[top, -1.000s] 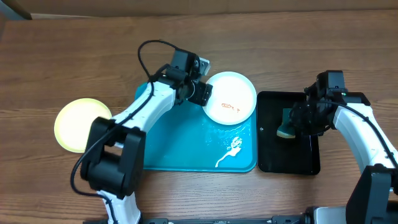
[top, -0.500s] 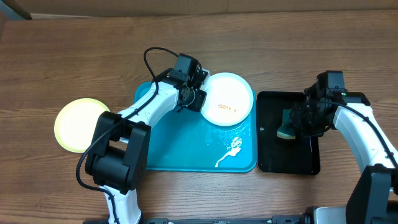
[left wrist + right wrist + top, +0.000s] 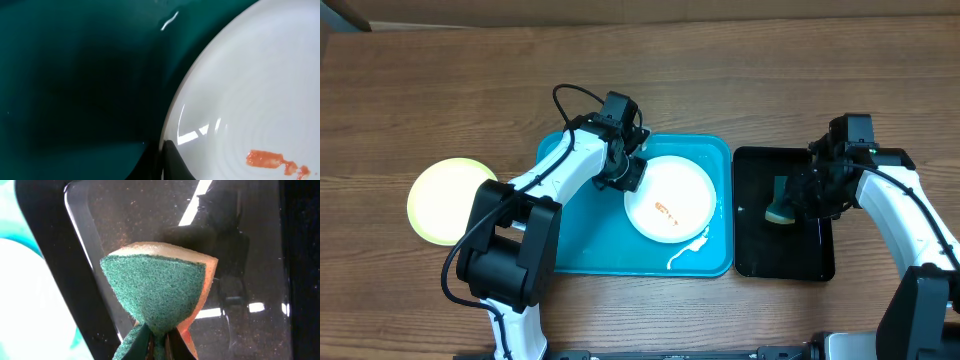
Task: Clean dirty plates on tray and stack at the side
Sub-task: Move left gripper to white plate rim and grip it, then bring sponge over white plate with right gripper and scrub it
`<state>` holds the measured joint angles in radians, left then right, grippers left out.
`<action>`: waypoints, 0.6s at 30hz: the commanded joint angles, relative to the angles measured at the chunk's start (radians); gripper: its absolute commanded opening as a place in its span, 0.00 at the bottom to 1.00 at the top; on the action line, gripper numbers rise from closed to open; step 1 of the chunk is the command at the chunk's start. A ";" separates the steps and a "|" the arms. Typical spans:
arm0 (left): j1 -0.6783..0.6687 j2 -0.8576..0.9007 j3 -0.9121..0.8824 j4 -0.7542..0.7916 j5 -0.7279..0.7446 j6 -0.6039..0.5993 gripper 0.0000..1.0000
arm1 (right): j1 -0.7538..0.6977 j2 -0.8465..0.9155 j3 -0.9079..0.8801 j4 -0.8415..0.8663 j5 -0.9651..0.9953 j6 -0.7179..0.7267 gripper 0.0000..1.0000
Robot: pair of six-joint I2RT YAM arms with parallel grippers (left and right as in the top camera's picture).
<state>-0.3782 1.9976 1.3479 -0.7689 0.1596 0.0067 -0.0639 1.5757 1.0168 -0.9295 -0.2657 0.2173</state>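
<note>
A white plate [image 3: 670, 198] with an orange-red smear [image 3: 665, 210] lies on the turquoise tray [image 3: 580, 240], right of its middle. My left gripper [image 3: 630, 176] is shut on the plate's left rim. In the left wrist view the dark fingertips [image 3: 172, 162] pinch the white plate's [image 3: 250, 90] edge above the tray [image 3: 75, 75]. A pale yellow-green plate [image 3: 450, 200] rests on the table to the left of the tray. My right gripper [image 3: 792, 198] is shut on a green and orange sponge [image 3: 155, 292] over the black tray [image 3: 800, 250].
A white smear [image 3: 685, 250] marks the turquoise tray's front right corner. The black tray [image 3: 240, 255] sits directly to the right of the turquoise one. The wooden table runs all round both trays.
My left gripper has shut on the white plate's rim and pulled it from the tray's back right corner toward the tray's middle. The right arm has not moved.
</note>
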 commanded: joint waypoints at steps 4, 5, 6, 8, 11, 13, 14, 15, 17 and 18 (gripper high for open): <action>-0.001 0.016 -0.009 -0.076 -0.036 -0.072 0.04 | 0.005 -0.003 0.041 -0.005 -0.108 -0.070 0.04; -0.001 0.016 -0.009 -0.086 -0.036 -0.097 0.04 | 0.008 -0.003 0.053 -0.011 -0.127 -0.074 0.04; -0.001 0.016 -0.009 -0.093 -0.035 -0.131 0.04 | 0.015 -0.003 0.073 -0.022 -0.168 -0.101 0.04; -0.001 0.016 -0.009 -0.100 -0.026 -0.175 0.04 | 0.046 -0.003 0.113 -0.041 -0.237 -0.145 0.04; -0.001 0.016 -0.009 -0.102 0.048 -0.184 0.04 | 0.133 -0.003 0.149 -0.046 -0.249 -0.148 0.04; -0.001 0.016 -0.009 -0.102 0.092 -0.185 0.04 | 0.208 -0.003 0.150 -0.028 -0.243 -0.147 0.04; -0.002 0.016 -0.009 -0.102 0.097 -0.188 0.04 | 0.252 -0.002 0.149 -0.016 -0.227 -0.146 0.04; -0.002 0.016 -0.009 -0.102 0.097 -0.193 0.04 | 0.291 -0.001 0.149 -0.001 -0.207 -0.143 0.04; -0.002 0.016 -0.009 -0.102 0.097 -0.206 0.04 | 0.375 0.002 0.148 0.036 -0.163 -0.135 0.04; -0.002 0.016 -0.009 -0.102 0.097 -0.211 0.04 | 0.412 0.003 0.148 0.053 -0.148 -0.135 0.04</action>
<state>-0.3782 1.9976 1.3487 -0.8684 0.2325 -0.1646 0.2710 1.5784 1.1484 -0.9016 -0.4435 0.0925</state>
